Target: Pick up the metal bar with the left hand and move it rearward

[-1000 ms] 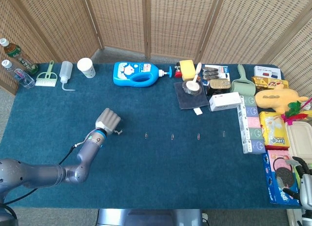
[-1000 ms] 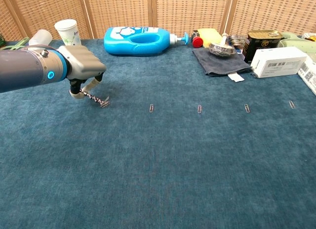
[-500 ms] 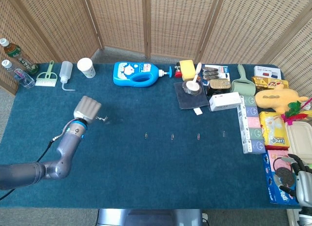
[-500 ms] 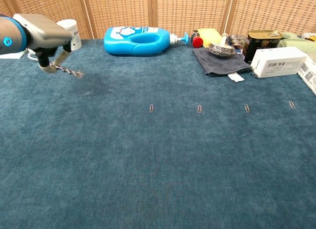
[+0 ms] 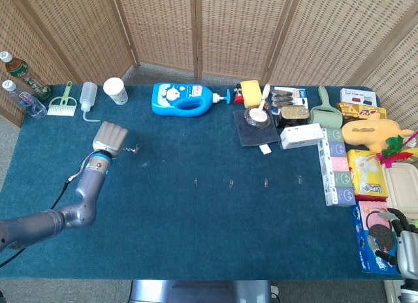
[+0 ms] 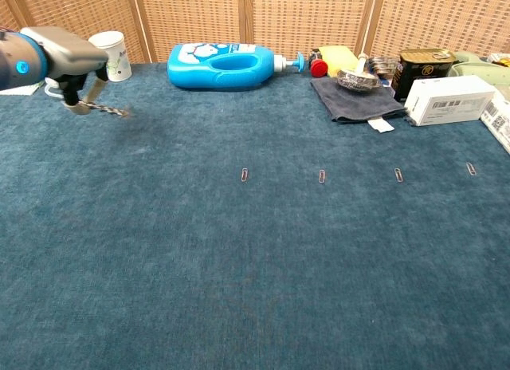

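Since the earlier frames, the left hand [image 5: 110, 138] has carried the thin twisted metal bar [image 6: 104, 109] away from the row of paper clips, rearward and to its own left, and now hovers close to the back edge of the blue felt-covered table [image 5: 196, 231]. Its fingers [image 6: 94, 87] curl down around one end of the bar, gripping it, while the other end sticks out to the hand's right, clear of the cloth, with a faint shadow on the felt beneath it.

Just behind the left hand are a white paper cup [image 5: 115, 90] and a translucent plastic squeeze bottle [image 5: 88, 98]. Further behind and to its left are a small pale-green hand brush [image 5: 63, 104] and two clear plastic drink bottles [image 5: 19, 87] at the table's corner. Behind and to the hand's right lies a large blue detergent bottle [image 5: 185, 99] on its side, its cap pointing away from the hand.

Well off to the hand's right and slightly nearer the robot, four small metal paper clips [image 5: 230, 183] sit in a spaced row on the felt. Beyond them a dark grey folded cloth [image 6: 356, 99] lies beside a white cardboard box [image 6: 449, 99].

The right hand [image 5: 403, 245] shows only partly at the lower right corner of the head view, over a row of packaged goods, and whether its fingers hold anything cannot be told.
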{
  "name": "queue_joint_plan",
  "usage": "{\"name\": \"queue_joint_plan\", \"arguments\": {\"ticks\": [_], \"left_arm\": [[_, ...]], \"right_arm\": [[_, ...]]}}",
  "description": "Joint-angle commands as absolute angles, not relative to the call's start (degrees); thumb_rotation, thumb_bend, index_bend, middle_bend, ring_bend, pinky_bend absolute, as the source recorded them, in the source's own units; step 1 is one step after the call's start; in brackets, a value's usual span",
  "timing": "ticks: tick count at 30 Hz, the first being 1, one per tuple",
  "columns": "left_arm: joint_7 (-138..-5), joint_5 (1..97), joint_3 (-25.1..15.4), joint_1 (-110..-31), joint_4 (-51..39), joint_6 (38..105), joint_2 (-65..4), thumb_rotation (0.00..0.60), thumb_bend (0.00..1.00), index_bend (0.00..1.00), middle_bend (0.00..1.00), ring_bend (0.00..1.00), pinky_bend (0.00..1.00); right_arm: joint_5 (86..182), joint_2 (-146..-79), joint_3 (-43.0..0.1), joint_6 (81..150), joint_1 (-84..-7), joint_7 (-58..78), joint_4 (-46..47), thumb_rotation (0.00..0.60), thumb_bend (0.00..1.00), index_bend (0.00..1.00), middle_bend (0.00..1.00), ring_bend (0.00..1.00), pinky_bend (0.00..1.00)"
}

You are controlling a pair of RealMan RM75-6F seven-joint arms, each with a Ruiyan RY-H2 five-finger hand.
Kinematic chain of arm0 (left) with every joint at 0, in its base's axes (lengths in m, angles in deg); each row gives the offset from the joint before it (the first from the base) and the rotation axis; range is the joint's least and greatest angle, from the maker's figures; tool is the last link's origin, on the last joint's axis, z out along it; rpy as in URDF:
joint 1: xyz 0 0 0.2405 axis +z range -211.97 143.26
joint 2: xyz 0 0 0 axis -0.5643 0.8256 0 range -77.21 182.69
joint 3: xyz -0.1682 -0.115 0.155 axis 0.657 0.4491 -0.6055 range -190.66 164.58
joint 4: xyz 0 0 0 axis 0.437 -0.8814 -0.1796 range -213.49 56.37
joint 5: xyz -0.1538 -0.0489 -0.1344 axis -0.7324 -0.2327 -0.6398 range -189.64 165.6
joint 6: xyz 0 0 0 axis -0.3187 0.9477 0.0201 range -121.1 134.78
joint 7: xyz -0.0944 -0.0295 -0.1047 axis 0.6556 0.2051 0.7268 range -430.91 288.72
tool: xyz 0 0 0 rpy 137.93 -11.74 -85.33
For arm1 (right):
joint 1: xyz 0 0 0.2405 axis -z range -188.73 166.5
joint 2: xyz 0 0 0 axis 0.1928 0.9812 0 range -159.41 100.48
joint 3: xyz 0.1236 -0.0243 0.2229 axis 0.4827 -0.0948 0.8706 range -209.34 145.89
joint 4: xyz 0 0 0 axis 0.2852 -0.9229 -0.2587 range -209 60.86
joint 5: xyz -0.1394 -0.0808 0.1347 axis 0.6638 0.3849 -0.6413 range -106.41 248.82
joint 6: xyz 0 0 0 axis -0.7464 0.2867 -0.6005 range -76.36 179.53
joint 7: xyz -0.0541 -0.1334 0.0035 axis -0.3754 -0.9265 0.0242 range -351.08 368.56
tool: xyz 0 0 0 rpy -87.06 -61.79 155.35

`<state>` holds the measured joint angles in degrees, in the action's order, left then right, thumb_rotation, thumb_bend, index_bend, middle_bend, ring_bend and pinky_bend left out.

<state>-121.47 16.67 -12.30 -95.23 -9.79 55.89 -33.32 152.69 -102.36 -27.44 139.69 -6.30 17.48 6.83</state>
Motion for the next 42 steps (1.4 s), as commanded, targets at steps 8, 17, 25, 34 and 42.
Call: {"name": "queue_joint_plan", "arguments": {"ticks": [8, 17, 25, 34, 42], "left_arm": [[-116.18, 22.77, -10.3, -94.22, -11.03, 54.68, -35.21, 0.429, 0.52, 0.05, 0.35, 0.48, 0.86], [-101.13, 37.39, -9.92, -85.66, 2.17, 63.55, -27.11, 0.22, 0.5, 0.0, 0.1, 0.21, 0.59], [-91.51, 50.06, -17.2, -71.38, 17.01, 77.63, -16.8, 0.209, 0.5, 0.0, 0.1, 0.21, 0.58], [-77.4, 62.03, -23.96, -53.87, 13.74, 95.22, -15.31, 0.178, 0.5, 0.0, 0.1, 0.21, 0.54], [-69.37, 66.54, -24.56, -46.48, 10.51, 101.93, -15.11, 0.188, 0.5, 0.01, 0.1, 0.2, 0.49]], "right_arm": [[152.51, -102.07, -27.25, 139.77, -6.29, 16.94, 7.4, 0.531, 0.32, 0.3, 0.25, 0.24, 0.37], [152.98, -101.76, -26.14, 138.76, -8.07, 16.44, 7.35, 0.53, 0.32, 0.28, 0.23, 0.21, 0.33], [152.82, -101.02, -25.57, 134.29, -11.57, 12.38, 9.79, 0.544, 0.32, 0.19, 0.15, 0.14, 0.27], [154.41, -101.75, -25.54, 132.68, -14.52, 6.88, 12.13, 0.6, 0.32, 0.1, 0.08, 0.06, 0.21], [156.92, -101.85, -26.01, 134.64, -14.95, 5.37, 13.72, 0.6, 0.32, 0.08, 0.07, 0.02, 0.17]]}}
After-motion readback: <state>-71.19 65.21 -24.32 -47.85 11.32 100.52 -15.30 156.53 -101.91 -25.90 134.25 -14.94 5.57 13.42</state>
